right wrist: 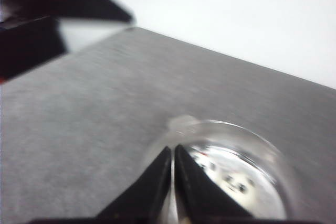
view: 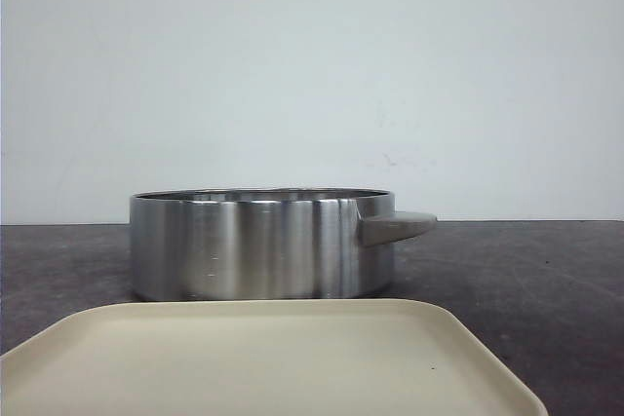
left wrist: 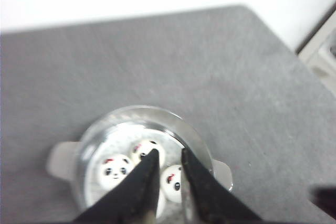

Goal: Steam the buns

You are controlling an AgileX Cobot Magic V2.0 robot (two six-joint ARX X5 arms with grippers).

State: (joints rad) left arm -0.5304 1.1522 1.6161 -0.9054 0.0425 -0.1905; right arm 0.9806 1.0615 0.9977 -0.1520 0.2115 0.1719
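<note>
Dark grey table (view: pixel 546 289) under a pale wall, spread across all three views. Cream tray (view: pixel 263 362) at the near edge in the front view, bare on top, just in front of the pot. Steel pot (view: pixel 261 245), round and low, with a grey handle (view: pixel 395 226) jutting right; second handle (left wrist: pixel 60 160) seen from the left wrist. Buns (left wrist: pixel 114 170) down inside the pot, white with panda faces, three clearly seen from the left wrist, hidden by the wall in the front view. Left end effector (left wrist: pixel 167 157) above the pot, fingers slightly apart, holding nothing. Right end effector (right wrist: pixel 172 151) over the pot rim, fingertips all but touching, gripping nothing; view blurred.
</note>
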